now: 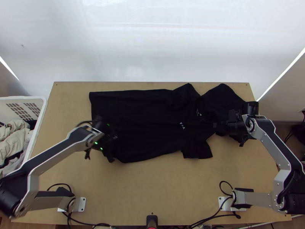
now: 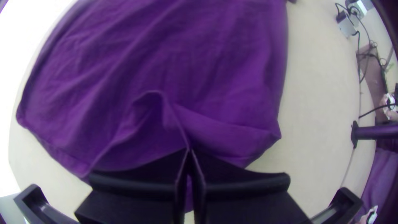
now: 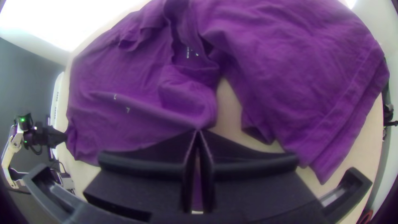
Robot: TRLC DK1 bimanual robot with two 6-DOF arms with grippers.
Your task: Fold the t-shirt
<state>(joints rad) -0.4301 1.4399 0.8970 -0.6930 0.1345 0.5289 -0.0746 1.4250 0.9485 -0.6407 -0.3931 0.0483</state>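
Observation:
The t-shirt is black from above, mostly spread, hem left, collar right. My left gripper is over its lower left part. My right gripper is at the collar end, beside the small chest print. In the left wrist view the left gripper is shut on the shirt, which looks purple and rises in creases to the fingertips. The right gripper pinches the shirt near the collar, raising a soft ridge. More cloth lies past the collar; whether it is separate I cannot tell.
A white basket of light clothes stands off the table's left edge. Bare wood stretches in front of the shirt. Cables run along the near edge, and a white sheet hangs behind the table.

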